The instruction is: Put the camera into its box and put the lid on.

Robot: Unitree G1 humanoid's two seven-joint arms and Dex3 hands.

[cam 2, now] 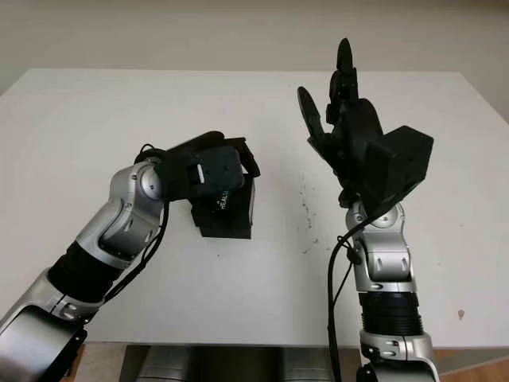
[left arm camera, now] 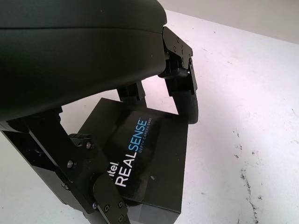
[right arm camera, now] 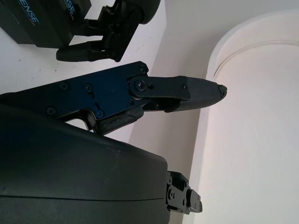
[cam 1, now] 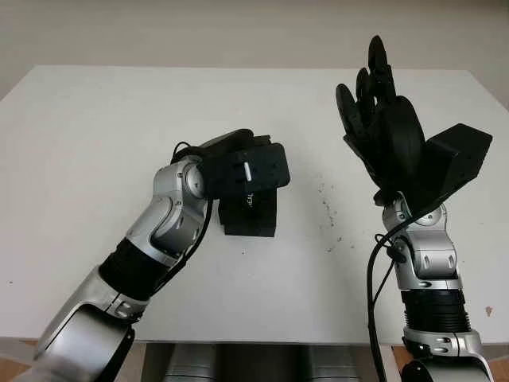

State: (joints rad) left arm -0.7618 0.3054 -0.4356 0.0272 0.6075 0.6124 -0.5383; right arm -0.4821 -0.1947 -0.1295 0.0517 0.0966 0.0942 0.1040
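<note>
The black camera box (left arm camera: 149,158), printed REALSENSE on its lid, stands closed on the white table (cam 1: 95,119) a little left of the middle. My left hand (cam 1: 246,171) is over it from above. Its fingers (left arm camera: 184,91) curl down at the far edge and the thumb (left arm camera: 100,198) at the near edge, gripping the box (cam 1: 250,215). My right hand (cam 1: 382,119) is raised well above the table's right side, open and holding nothing. One of its fingers (right arm camera: 177,91) points away from the box (right arm camera: 28,18). No camera is visible outside the box.
A few small dark specks (cam 1: 328,211) mark the table between the box and the right arm. The table's front edge runs beneath both arms.
</note>
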